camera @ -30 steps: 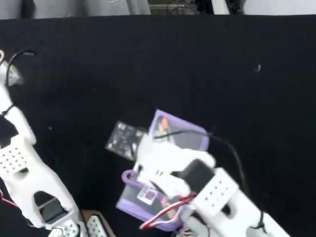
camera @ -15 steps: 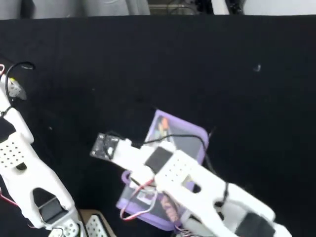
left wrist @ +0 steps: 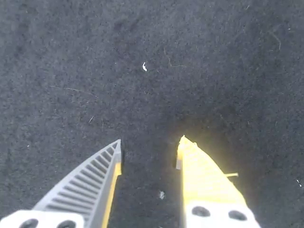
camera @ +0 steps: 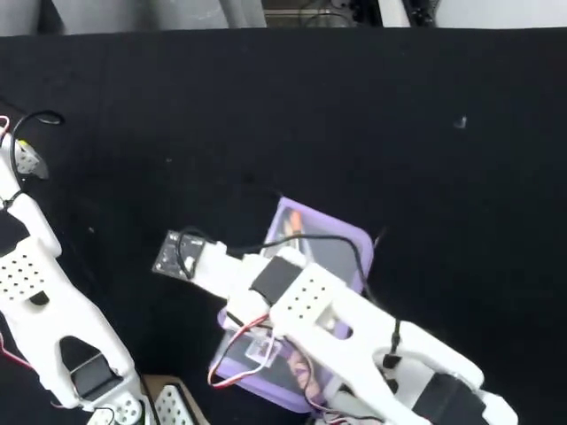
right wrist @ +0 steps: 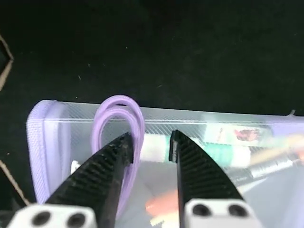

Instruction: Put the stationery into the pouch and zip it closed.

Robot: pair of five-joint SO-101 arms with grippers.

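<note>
Two fingers of the right claw (right wrist: 150, 137) stand apart just over the purple pouch (right wrist: 57, 137), whose loop (right wrist: 118, 105) curves beside one finger. Stationery (right wrist: 228, 154) shows inside through its clear wall. That pouch lies toward six o'clock on the black tabletop (camera: 354, 106). Farther out, the left claw (left wrist: 150, 142) is parted too, over dark cloth.

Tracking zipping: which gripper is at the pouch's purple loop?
The black right gripper, at the loop on the pouch; the yellow-and-grey left gripper is over bare cloth.
</note>
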